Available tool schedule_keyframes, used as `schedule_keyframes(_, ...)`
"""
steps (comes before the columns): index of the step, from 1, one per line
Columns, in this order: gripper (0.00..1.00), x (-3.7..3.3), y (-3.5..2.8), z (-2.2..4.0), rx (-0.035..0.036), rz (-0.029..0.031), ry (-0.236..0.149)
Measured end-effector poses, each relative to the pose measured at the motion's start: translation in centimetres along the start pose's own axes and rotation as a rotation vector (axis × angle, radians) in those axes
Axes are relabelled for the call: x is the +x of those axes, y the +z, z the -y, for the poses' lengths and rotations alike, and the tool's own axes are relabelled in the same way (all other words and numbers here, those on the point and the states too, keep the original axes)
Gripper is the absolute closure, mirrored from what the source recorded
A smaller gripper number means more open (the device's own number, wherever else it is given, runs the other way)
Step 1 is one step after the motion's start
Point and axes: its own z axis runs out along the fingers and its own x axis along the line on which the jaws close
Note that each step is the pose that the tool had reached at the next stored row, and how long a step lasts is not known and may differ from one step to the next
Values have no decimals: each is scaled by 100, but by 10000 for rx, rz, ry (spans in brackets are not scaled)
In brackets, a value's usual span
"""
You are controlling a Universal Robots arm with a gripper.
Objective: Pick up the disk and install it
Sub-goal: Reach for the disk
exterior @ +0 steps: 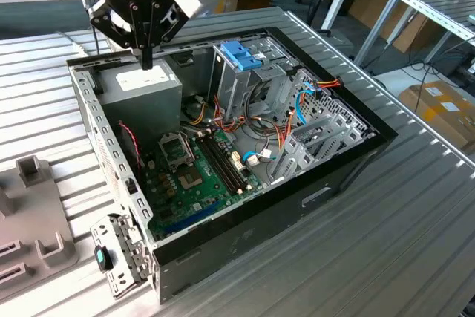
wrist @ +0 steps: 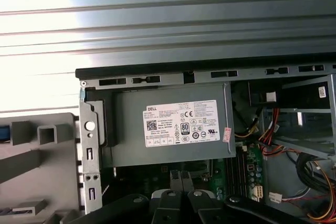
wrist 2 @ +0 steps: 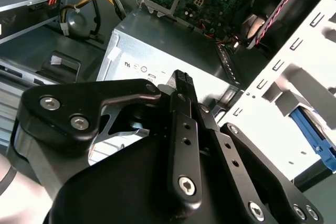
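My gripper (exterior: pixel 147 59) hangs above the back corner of the open computer case (exterior: pixel 297 206), just over the grey power supply (exterior: pixel 145 87) with its white label (wrist: pixel 181 123). The black fingers (wrist 2: pixel 181 80) are pressed together with nothing between them. Past the case's perforated wall (wrist 2: pixel 294 77), a blue plastic piece (wrist 2: pixel 315 137) lies outside the case. I cannot tell whether it belongs to the disk. A sliver of blue (wrist: pixel 3 132) also sits beside the grey fixture (wrist: pixel 37 145).
A tall metal drive cage (exterior: pixel 237 83) with a blue latch (exterior: pixel 241 53) stands inside the case, with the motherboard (exterior: pixel 189 176) and loose cables (exterior: pixel 312 94) around it. A grey fixture (exterior: pixel 33 213) rests on the slatted table at the exterior view's left.
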Motion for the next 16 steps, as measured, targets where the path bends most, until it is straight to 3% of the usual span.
schedule_keyframes(5,89,76,-2,6,0,0,1)
schedule_keyframes(10,89,215,-5,16,0,0,1)
schedule_keyframes(16,89,329,-7,25,0,0,-1)
